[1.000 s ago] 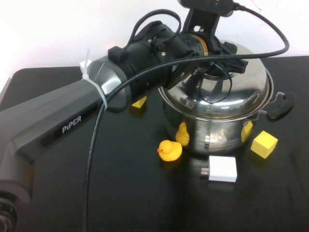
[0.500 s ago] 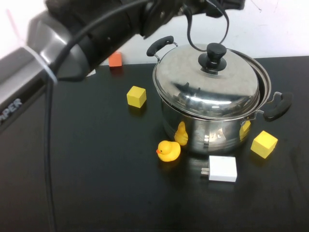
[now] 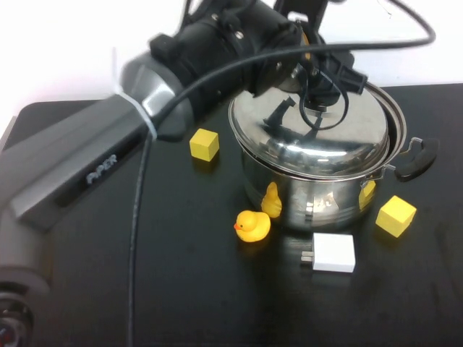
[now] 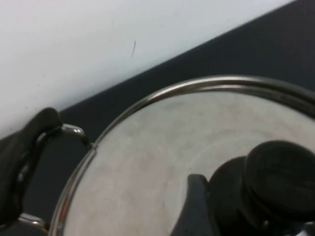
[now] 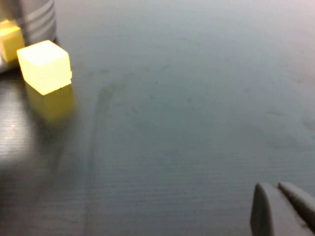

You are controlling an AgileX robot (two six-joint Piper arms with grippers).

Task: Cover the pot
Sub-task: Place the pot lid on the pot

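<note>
In the upper right of the high view, the large shiny stainless-steel stockpot [image 3: 318, 195] stands on the black counter [image 3: 181, 289], with the domed steel lid with a black knob [image 3: 318, 134] resting on its rim. The lid looks shifted a little toward the frame's left, so a crescent of rim shows at the right, near the pot's black side handle [image 3: 417, 159]. The covering seems nearly done, short of centring.

The left tool [image 3: 329, 76] hangs over the lid's middle, right where the knob is. In the left wrist view the knob [image 4: 283, 179] sits low at the frame's right with a dark finger [image 4: 194, 206] beside it, but I cannot tell whether the tool is clamped on it or free. That position suits holding or nudging the lid by its knob.

The right tool [image 5: 283, 209] is low over bare counter, well apart from the pot, apparently parked; its fingers lie together, holding nothing.

Nearby lie a yellow rubber duck [image 3: 253, 225], two yellow cubes [image 3: 204, 144] [image 3: 395, 215] and a white charger block [image 3: 333, 252].

The only readable writing is "PIPER" on the grey left arm [image 3: 101, 168].
</note>
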